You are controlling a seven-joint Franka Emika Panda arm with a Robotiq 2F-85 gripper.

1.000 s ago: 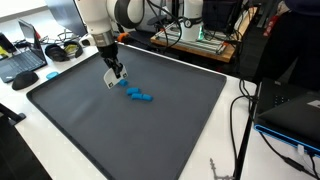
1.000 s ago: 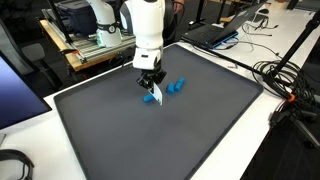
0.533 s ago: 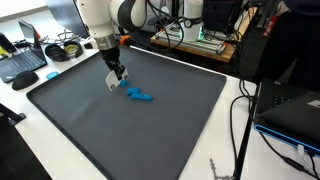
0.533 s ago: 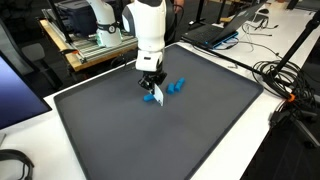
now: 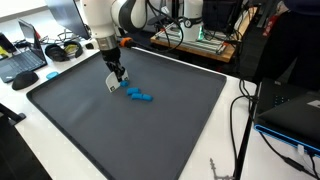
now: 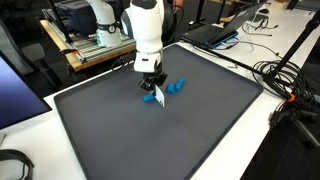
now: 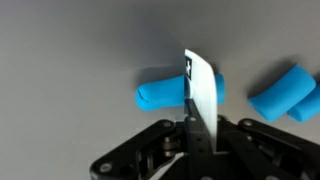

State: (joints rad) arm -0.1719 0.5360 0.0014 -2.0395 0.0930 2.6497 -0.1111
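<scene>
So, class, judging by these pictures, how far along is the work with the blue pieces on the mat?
Done: one blue piece lies apart from the cluster of blue pieces on the grey mat. In hand: the gripper looks shut on a white strip, which stands across that blue piece. Left: the cluster lies beside it, with nothing touching it.
</scene>
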